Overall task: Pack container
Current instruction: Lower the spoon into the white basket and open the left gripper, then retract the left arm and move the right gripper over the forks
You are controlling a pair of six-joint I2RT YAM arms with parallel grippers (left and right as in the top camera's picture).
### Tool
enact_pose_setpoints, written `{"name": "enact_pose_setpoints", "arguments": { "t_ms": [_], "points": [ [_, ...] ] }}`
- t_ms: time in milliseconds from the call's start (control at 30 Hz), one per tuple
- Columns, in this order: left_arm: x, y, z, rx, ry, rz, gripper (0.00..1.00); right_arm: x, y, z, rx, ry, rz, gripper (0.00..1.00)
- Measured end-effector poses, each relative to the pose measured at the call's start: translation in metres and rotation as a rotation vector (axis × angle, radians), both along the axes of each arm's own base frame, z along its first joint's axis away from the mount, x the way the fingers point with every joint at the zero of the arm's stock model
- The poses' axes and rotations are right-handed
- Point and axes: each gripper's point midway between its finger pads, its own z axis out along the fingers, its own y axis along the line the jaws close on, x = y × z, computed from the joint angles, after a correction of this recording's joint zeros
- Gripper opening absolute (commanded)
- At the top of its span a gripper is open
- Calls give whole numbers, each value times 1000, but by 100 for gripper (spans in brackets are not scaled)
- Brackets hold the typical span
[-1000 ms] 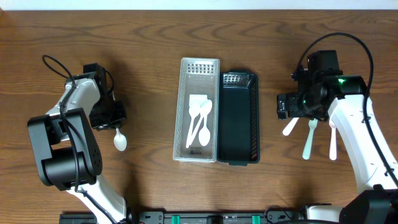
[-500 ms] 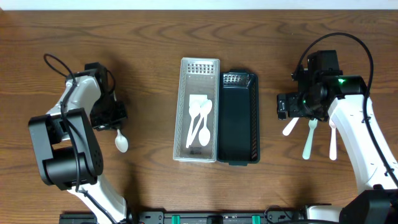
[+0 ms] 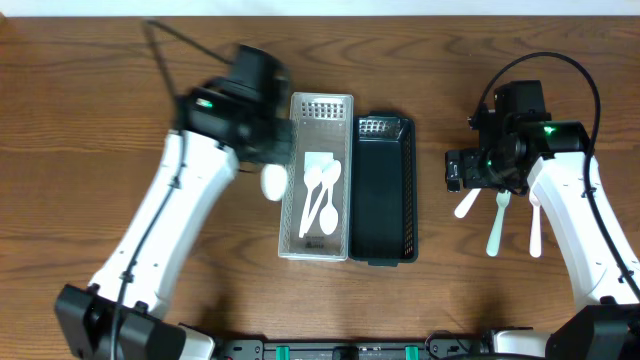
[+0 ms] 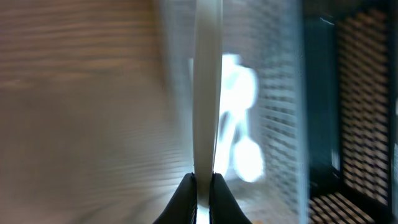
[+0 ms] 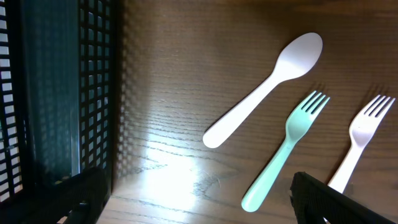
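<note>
My left gripper [image 3: 266,160] is shut on a white spoon [image 3: 272,181] and holds it just off the left wall of the clear basket [image 3: 322,102]. The view is blurred by motion. In the left wrist view the spoon's handle [image 4: 207,93] runs straight up from the pinched fingertips [image 4: 186,193]. Several white spoons [image 3: 320,195] lie inside the clear basket. A black basket [image 3: 380,215] stands against its right side and holds nothing. My right gripper [image 3: 454,172] hangs open right of the black basket, above bare wood.
By the right gripper a white spoon [image 5: 267,87], a green fork [image 5: 283,155] and a pale fork [image 5: 360,143] lie on the table. The black basket's mesh wall [image 5: 93,93] is at that view's left.
The left arm has swung from the far left of the table to the clear basket's left side, carrying the white spoon. The right arm has not moved.
</note>
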Motion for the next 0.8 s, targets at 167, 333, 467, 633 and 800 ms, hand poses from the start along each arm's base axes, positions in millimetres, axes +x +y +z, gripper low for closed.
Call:
{"name": "enact_pose_setpoints", "arguments": {
  "t_ms": [167,333,467,633,800],
  "points": [
    [-5,-45,-28,9,37,-82,6,0,0,0,0,0,0,99],
    [-7,-55,-81,72,156,-93,6,0,0,0,0,0,0,99],
    [-11,-53,-112,120,230,-101,37,0,0,0,0,0,0,99],
    [-11,-52,-111,132,220,-138,62,0,0,0,0,-1,0,99],
    [-9,-49,-88,136,172,-164,70,7,0,2,2,-27,-7,99]
  ]
}}
